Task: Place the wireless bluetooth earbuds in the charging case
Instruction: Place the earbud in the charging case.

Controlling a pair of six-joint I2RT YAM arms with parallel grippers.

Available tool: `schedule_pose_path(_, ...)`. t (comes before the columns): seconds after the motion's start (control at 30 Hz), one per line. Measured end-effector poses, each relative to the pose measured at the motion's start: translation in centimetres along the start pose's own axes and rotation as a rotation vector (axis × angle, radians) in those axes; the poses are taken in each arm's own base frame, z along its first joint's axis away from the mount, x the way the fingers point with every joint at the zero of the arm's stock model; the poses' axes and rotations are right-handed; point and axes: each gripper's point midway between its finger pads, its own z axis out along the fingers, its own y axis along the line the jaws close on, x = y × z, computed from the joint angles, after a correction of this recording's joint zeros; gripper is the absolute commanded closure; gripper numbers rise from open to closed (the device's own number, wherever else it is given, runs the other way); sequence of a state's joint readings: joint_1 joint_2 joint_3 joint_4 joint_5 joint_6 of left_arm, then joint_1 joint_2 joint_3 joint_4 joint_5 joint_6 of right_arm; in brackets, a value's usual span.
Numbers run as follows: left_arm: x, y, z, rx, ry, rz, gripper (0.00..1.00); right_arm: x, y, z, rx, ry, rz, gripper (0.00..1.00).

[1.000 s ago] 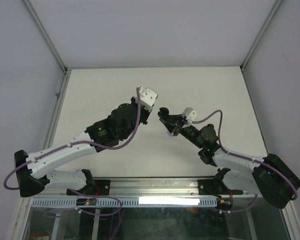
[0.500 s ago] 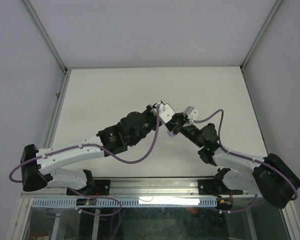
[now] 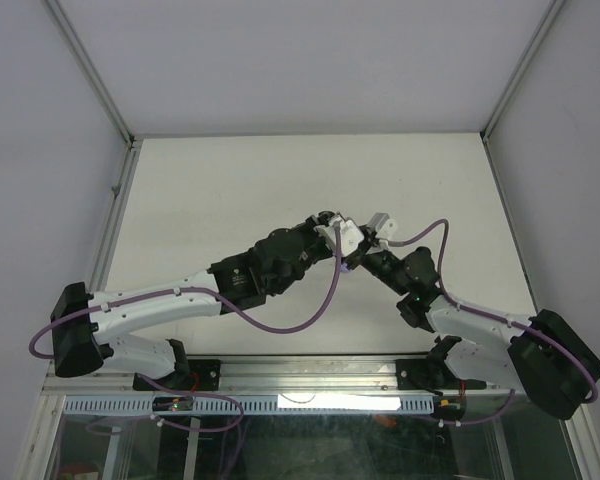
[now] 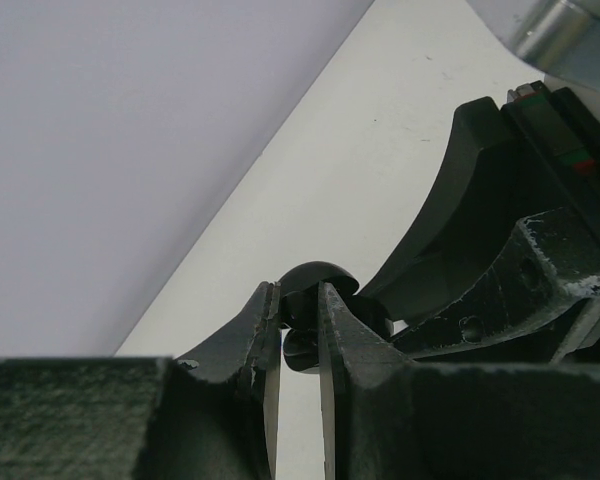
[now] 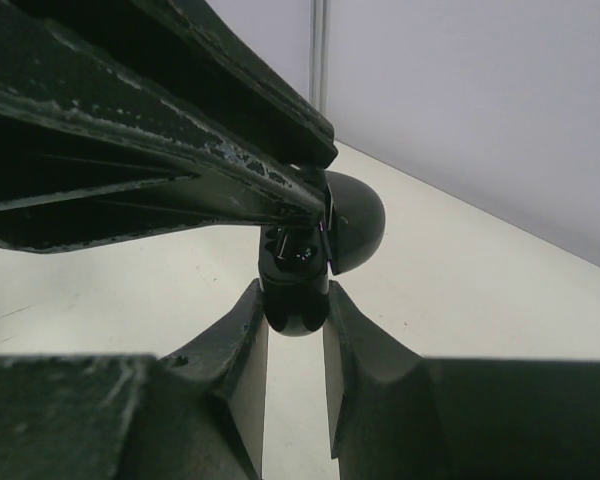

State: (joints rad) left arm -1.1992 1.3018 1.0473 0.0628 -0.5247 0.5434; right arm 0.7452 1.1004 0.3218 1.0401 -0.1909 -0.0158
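My right gripper (image 3: 354, 257) is shut on the small black charging case (image 5: 295, 300) and holds it above the table, its domed lid (image 5: 358, 225) hinged open to one side. In the right wrist view my right gripper (image 5: 295, 295) clamps the case's lower body. My left gripper (image 3: 340, 238) meets it from the left. In the left wrist view my left gripper (image 4: 299, 303) is nearly closed on a small black earbud (image 4: 300, 315) at the case's open top, just under the lid (image 4: 318, 276). The left fingers (image 5: 180, 150) reach over the case. No other earbud shows.
The off-white table (image 3: 230, 190) lies below both grippers, with grey walls and metal frame rails (image 3: 110, 230) on the left and right. The right arm's black finger and link (image 4: 480, 210) crowd the left wrist view. Purple cables (image 3: 310, 320) hang from both arms.
My left gripper has turned and shifted a little to the right, closer to the right gripper at the case. The right gripper has stayed almost still, holding the case.
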Motion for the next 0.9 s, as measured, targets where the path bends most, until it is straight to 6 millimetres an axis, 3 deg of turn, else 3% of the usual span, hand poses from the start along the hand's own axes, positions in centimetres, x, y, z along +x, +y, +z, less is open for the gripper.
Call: schedule_pose_path(0.9,-0.2,-1.4,-0.9,0.017,0.004,0.068,0.85,0.3,0.4,0.0,-0.014,0.013,0.015,1.00)
